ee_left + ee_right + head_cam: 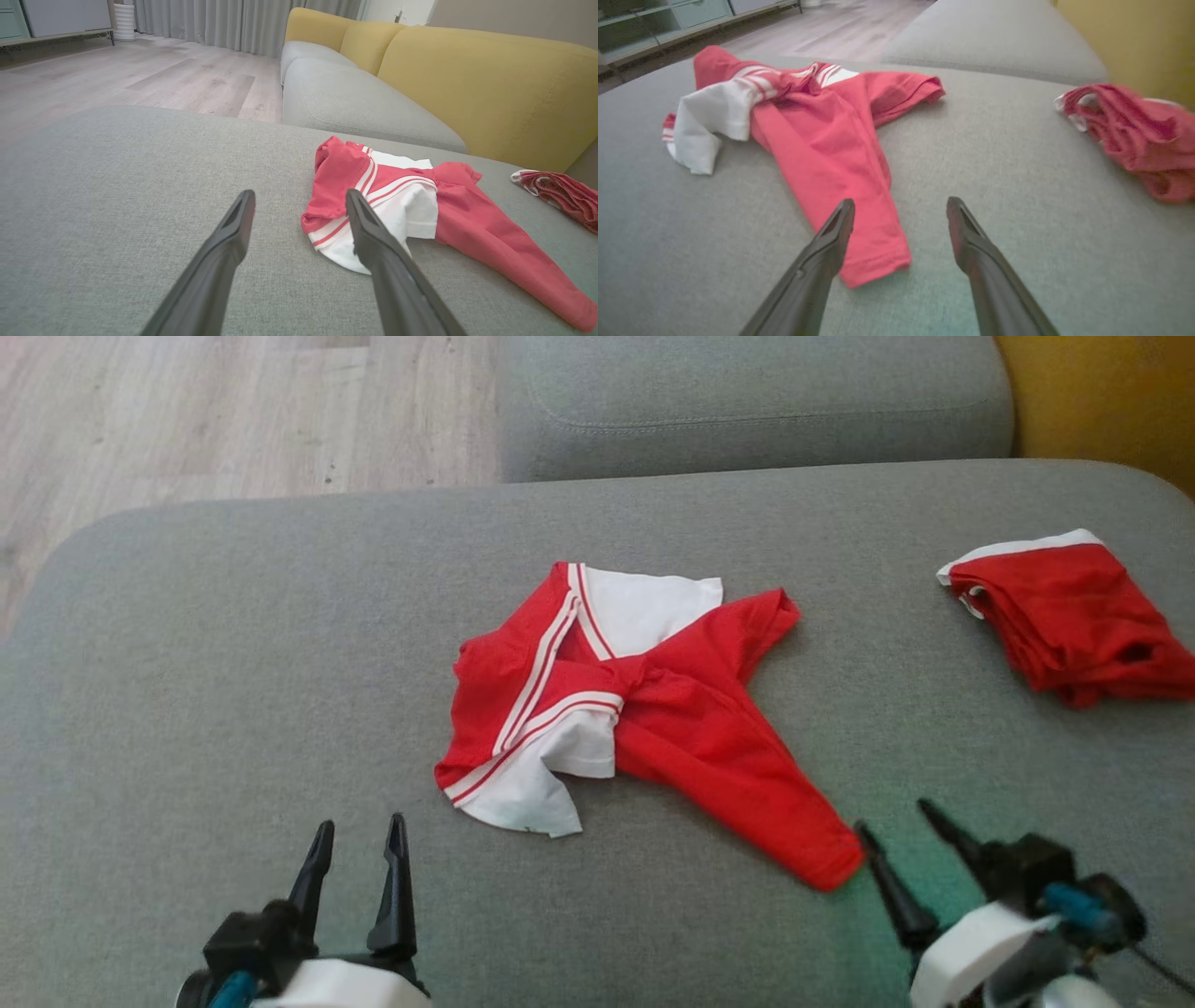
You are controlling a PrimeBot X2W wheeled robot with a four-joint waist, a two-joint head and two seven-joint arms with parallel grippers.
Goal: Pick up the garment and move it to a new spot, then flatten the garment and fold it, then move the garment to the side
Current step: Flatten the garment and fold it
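Both tools are released and empty. The right tool (892, 815) sits just beside the garment's (644, 709) long red end, and the left tool (362, 823) is near its white flap. The garment lies crumpled mid-cushion (187, 728). It looks light and limp, likely to drag and bunch, so pinch a hem or corner. The right wrist view shows the hem (878, 266) lying flat, while the left wrist view adds the yellow backrest (490, 93).

Soft even daylight, faint shadows, mild blur in right wrist view
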